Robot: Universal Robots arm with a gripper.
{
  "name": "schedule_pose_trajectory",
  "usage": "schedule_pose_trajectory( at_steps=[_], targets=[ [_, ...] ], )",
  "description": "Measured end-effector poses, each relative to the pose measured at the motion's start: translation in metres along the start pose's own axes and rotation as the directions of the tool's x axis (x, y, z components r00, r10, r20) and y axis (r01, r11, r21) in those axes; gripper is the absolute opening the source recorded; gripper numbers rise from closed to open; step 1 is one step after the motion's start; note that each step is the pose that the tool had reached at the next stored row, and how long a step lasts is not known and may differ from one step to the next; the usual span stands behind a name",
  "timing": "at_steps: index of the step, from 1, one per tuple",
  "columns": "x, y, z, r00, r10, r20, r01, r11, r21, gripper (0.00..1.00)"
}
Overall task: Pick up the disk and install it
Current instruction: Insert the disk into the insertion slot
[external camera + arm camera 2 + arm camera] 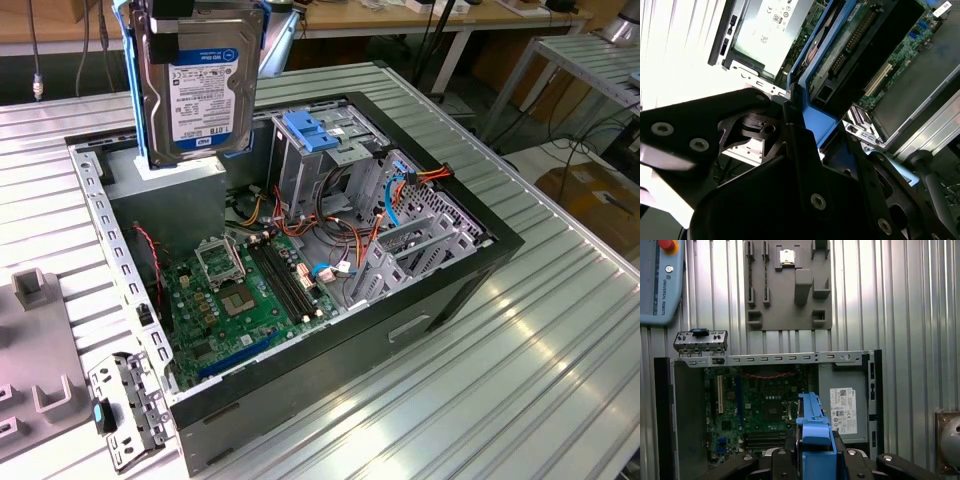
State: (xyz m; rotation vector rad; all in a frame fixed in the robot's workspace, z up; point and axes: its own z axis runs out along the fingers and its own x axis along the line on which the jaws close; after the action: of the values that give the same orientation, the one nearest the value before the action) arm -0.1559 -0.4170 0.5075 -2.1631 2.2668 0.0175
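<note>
**So, disk's up in the air over the open case**

Well, going from the exterior view's left: a grey fixture plate (30,350) sits at the surface's (540,380) edge. A small metal bracket (125,410) lies just beside the near corner of the case (330,400). The disk (195,90) hangs upright above the case's far corner, over the grey power supply (165,190), touching nothing below. The claw (815,460) is clenched on the disk's flat faces, going by the first wrist view. Further right come the motherboard (240,290), the drive cage (320,160) with its blue latch, and loose orange and blue cables (420,178).

What worries me: those cables lie right by the cage, so the disk could snag or pinch one going in. The hold is on the flat faces, so a bump on the cage wall might twist it.

Hard to tell: the disk's top runs off the exterior view's edge, and I can't make out the slot inside the cage.
</note>
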Motion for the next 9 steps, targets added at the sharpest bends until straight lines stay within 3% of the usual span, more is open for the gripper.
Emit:
schedule_pose_trajectory(
  at_steps=[9],
  targets=[
    [0.0056, -0.0002, -0.0001, 1.0000, 0.000, 0.0000, 0.000, 1.0000, 0.0000, 0.37]
  ],
)
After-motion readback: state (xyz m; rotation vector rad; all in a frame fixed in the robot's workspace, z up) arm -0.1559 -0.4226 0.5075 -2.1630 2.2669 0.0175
